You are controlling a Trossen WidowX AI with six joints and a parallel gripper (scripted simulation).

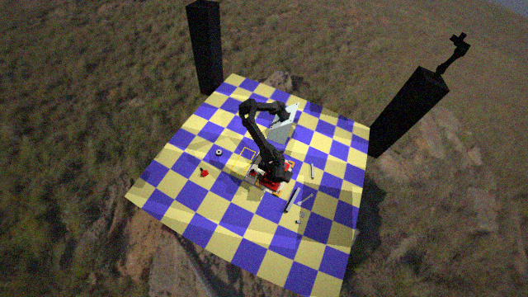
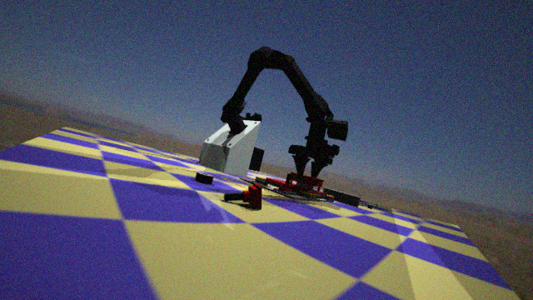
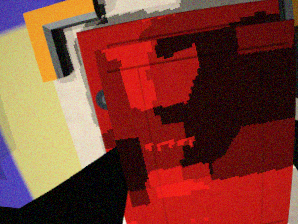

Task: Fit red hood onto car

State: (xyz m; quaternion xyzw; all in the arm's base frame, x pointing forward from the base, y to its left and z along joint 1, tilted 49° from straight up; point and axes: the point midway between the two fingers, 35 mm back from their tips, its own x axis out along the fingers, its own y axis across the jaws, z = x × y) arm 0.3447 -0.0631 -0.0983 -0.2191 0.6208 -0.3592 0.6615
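The red hood [image 2: 306,182] [image 3: 170,75] is between my fingers, low over the chassis. My gripper [image 2: 308,172] points straight down and is shut on it. In the wrist view the hood's roof fills most of the picture, with dark shadows across it. One round grey peg or hole [image 3: 102,99] shows at its left edge. The chassis sits under the hood in the jig, whose orange corner bracket [image 3: 34,39] [image 1: 277,193] shows beside it. The engine and the other pegs are hidden. I cannot tell whether the hood lies flat on the deck.
A red part with a black stem [image 1: 204,172] [image 2: 255,197] and a black wheel [image 1: 219,153] [image 2: 204,178] lie to one side. A yellow outline [image 1: 249,148] is near the jig. A pale slanted box [image 1: 280,133] [image 2: 242,154] stands behind. A dark bar [image 1: 292,200] and small grey pieces lie opposite.
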